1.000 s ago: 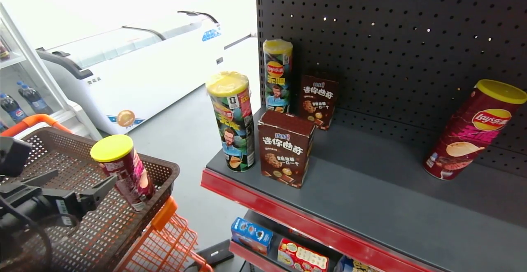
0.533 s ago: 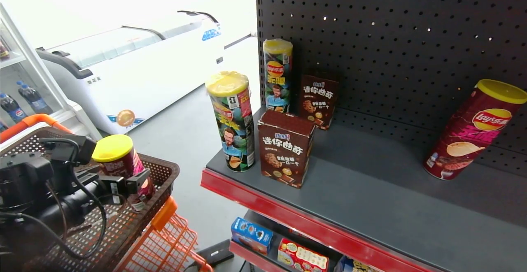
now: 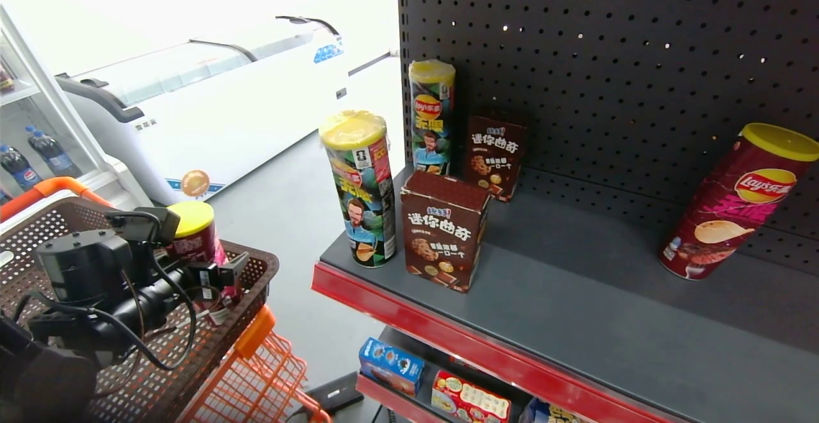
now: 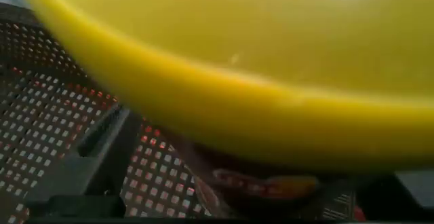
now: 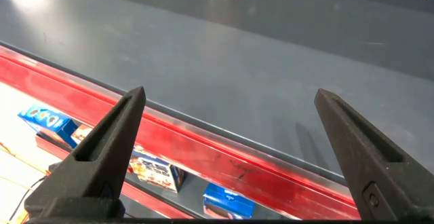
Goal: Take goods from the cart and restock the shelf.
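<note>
A red chip can with a yellow lid [image 3: 190,218] stands leaning in the brown basket [image 3: 259,264] on the orange cart [image 3: 253,372]. My left gripper [image 3: 216,271] is open, with a finger on each side of the can's body. In the left wrist view the yellow lid [image 4: 271,61] looms very close, with one dark finger [image 4: 88,170] beside it. My right gripper [image 5: 237,156] hangs open and holds nothing, above the red front edge [image 5: 224,149] of the grey shelf [image 3: 576,308].
On the shelf stand two green chip cans [image 3: 361,192] [image 3: 432,119], two brown cookie boxes [image 3: 445,237] [image 3: 496,154] and a leaning red can [image 3: 736,205]. Between boxes and red can the board is bare. Snack packs [image 3: 390,365] lie on the lower shelf. A white freezer [image 3: 211,103] stands behind the cart.
My left arm has pushed forward over the basket until its open fingers flank the red can. The can's lid has shifted slightly away and stands more upright.
</note>
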Controlling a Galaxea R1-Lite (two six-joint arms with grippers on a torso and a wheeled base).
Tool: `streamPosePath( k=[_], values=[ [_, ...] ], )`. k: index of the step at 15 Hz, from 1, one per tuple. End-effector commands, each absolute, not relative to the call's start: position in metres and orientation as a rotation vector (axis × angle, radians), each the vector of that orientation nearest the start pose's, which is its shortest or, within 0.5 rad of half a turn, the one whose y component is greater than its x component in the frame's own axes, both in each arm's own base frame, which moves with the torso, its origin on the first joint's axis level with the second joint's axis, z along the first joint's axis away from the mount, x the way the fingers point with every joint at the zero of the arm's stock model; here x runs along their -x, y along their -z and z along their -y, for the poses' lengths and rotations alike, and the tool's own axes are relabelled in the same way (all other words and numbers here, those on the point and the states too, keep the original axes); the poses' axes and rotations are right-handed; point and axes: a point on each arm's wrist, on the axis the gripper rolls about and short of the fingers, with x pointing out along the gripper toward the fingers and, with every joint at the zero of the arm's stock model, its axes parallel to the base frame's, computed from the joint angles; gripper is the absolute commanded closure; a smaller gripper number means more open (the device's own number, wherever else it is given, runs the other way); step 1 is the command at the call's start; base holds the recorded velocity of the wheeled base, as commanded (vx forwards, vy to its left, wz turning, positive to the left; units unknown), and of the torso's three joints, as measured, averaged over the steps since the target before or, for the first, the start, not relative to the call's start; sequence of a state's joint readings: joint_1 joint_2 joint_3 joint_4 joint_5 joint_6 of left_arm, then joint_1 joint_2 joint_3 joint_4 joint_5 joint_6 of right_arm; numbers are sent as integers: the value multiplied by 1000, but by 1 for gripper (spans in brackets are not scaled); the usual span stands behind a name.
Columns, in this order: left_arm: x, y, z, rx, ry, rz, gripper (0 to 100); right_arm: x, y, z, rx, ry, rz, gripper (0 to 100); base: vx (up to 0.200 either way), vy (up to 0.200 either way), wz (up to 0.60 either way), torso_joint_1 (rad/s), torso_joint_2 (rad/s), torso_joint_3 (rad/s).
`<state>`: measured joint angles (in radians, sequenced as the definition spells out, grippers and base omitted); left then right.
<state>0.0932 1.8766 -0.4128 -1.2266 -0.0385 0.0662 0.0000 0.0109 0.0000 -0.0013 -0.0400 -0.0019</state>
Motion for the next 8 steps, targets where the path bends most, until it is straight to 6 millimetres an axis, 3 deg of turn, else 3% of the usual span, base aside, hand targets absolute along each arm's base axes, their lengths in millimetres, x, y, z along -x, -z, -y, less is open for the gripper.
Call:
streamPosePath(
  k=[1, 3, 4, 8],
  values=[
    [-294, -91, -27, -48, -47, -244, 0, 22, -76, 1, 3, 40, -11, 0, 0, 0, 0, 0, 0, 0],
    [-299, -91, -27, -46, -46, -237, 0, 22, -76, 1, 2, 40, -11, 0, 0, 0, 0, 0, 0, 0],
    [-300, -91, -27, -46, -46, -234, 100, 22, -76, 1, 2, 40, -11, 0, 0, 0, 0, 0, 0, 0],
    [-305, -99, -22, -67, -29, -174, 100, 22, -76, 1, 3, 40, -11, 0, 0, 0, 0, 0, 0, 0]
  ],
)
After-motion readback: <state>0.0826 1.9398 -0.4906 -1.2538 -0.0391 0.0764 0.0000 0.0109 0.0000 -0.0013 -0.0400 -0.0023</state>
